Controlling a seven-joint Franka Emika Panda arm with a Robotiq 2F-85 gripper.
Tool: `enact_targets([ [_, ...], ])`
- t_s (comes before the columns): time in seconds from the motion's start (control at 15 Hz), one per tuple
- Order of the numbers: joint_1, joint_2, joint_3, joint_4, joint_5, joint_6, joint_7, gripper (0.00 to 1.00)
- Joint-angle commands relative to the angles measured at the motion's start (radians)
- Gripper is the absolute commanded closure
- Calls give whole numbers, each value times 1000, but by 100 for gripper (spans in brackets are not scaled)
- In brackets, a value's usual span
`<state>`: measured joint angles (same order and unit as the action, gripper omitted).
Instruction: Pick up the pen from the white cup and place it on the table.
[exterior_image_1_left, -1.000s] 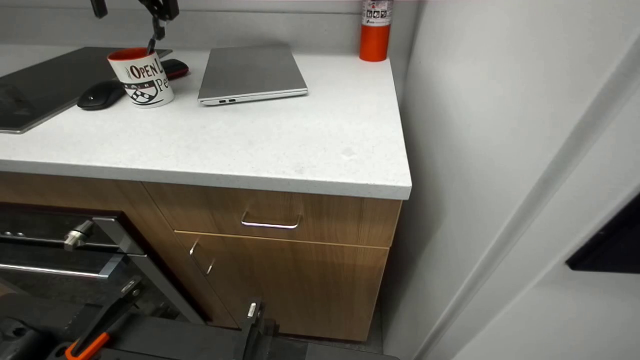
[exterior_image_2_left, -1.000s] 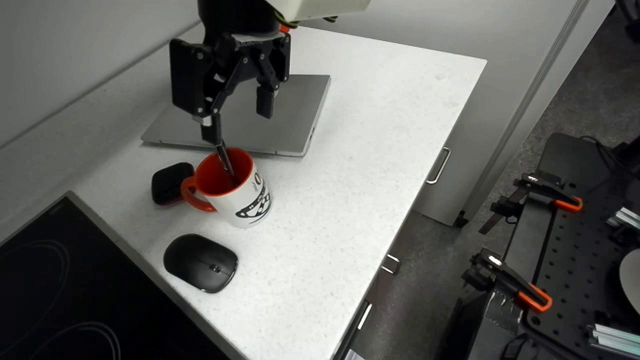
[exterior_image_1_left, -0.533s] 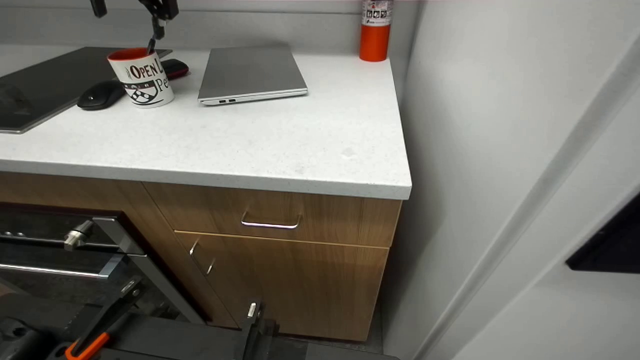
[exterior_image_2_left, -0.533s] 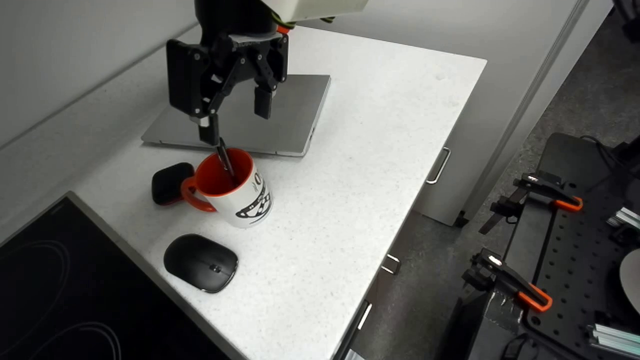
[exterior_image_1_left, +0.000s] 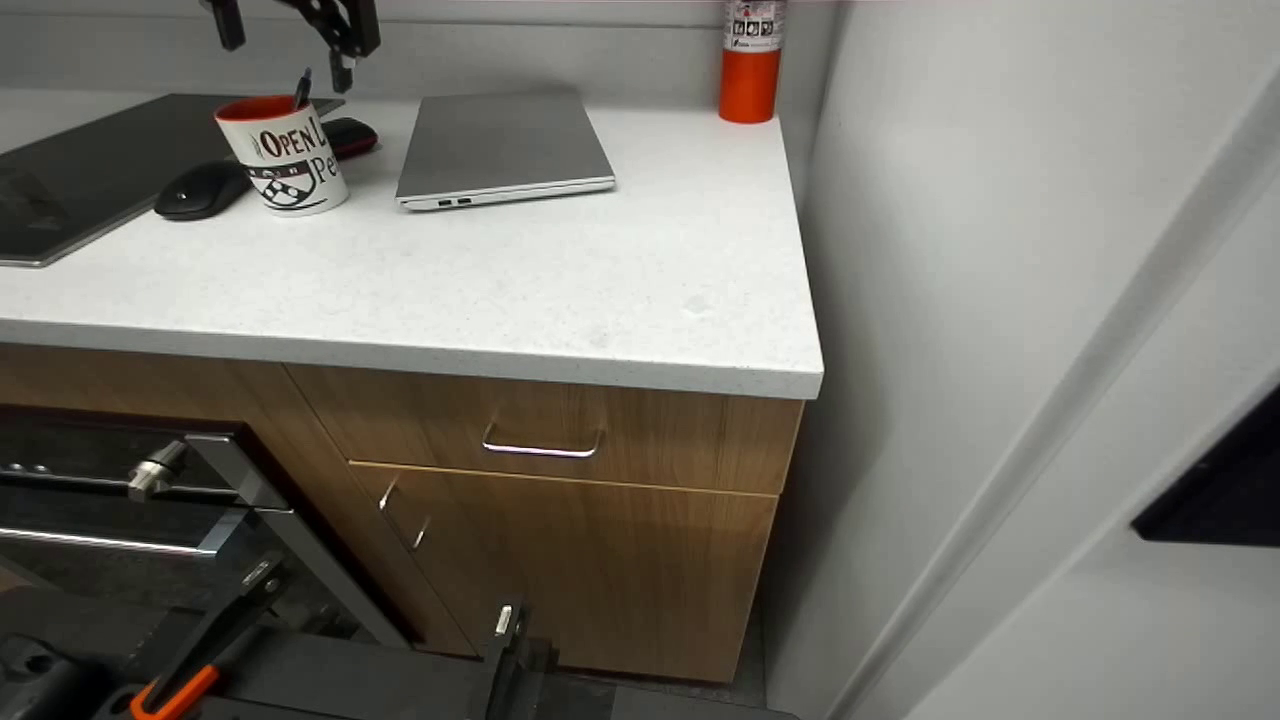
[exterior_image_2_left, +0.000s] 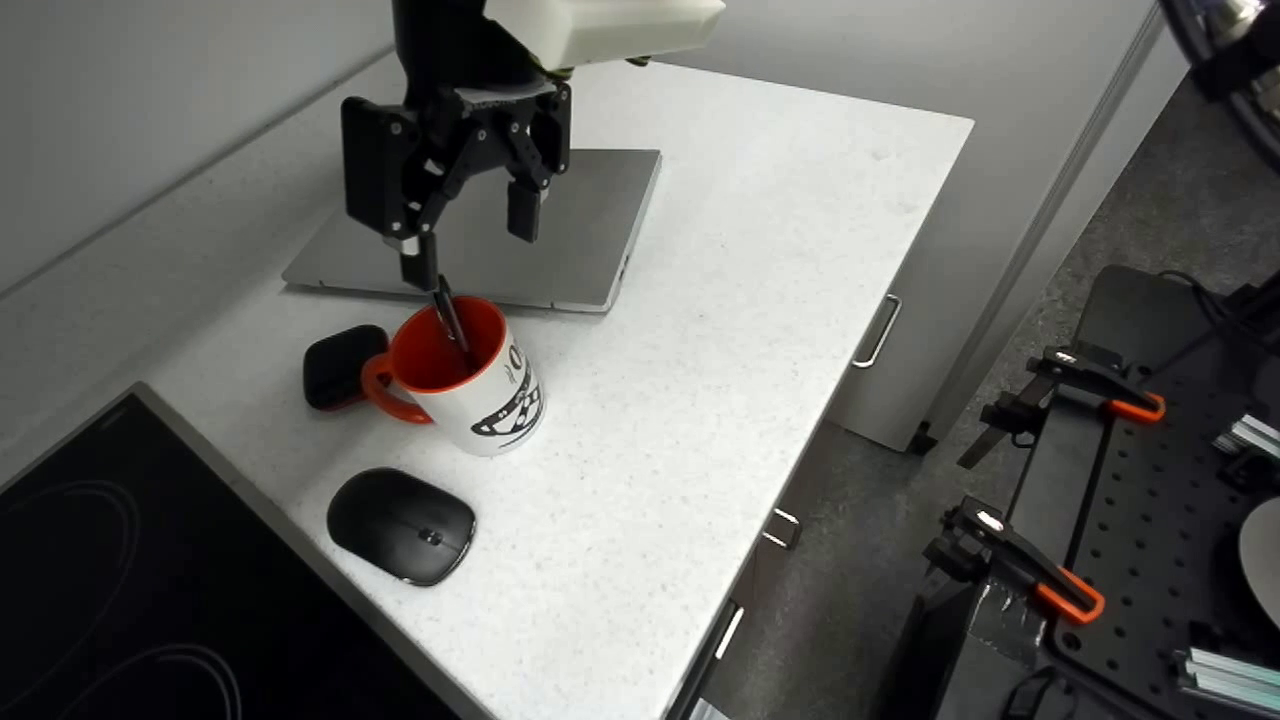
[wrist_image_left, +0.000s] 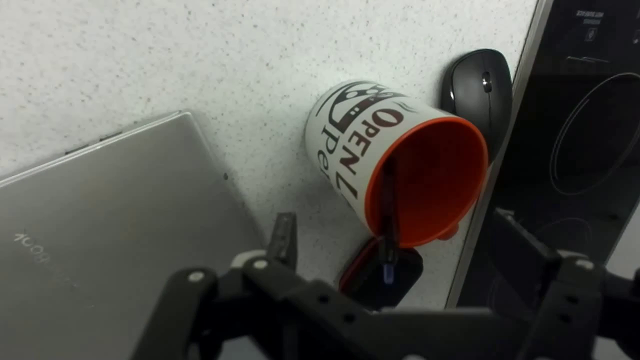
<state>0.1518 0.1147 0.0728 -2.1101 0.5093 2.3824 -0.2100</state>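
The white cup (exterior_image_1_left: 285, 160) with black lettering and a red inside stands upright on the white table (exterior_image_1_left: 600, 270); it also shows in an exterior view (exterior_image_2_left: 490, 405) and the wrist view (wrist_image_left: 360, 135). The dark pen (exterior_image_2_left: 452, 322) leans inside the cup with its upper end above the rim. In the wrist view the pen (wrist_image_left: 389, 250) points up between the fingers, touching neither. My gripper (exterior_image_1_left: 287, 65) is open and empty above the cup; it also shows in an exterior view (exterior_image_2_left: 472, 258), where one fingertip overlaps the pen's top. The pen's lower end is hidden in the cup.
A closed grey laptop (exterior_image_1_left: 505, 150) lies beside the cup. A black mouse (exterior_image_2_left: 402, 525) and a small black case (exterior_image_2_left: 342, 367) lie close to the cup. A black cooktop (exterior_image_2_left: 150, 580) borders them. A red cylinder (exterior_image_1_left: 748, 85) stands at the back wall.
My gripper has shifted right and slightly down in an exterior view, so the pen's top now shows between its fingers. The pen and cup have not moved.
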Motion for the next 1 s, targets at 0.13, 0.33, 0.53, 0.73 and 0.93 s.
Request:
enact_targets([
  [0.13,-37,75,42,80,90,19,-12,0],
  [0.33,-39,104,53,106,92,22,-5,0],
  [0.53,-44,128,59,123,89,18,-4,0],
  [0.73,-56,134,66,129,101,24,-16,28],
  [0.93,-71,130,69,131,119,20,-20,50],
])
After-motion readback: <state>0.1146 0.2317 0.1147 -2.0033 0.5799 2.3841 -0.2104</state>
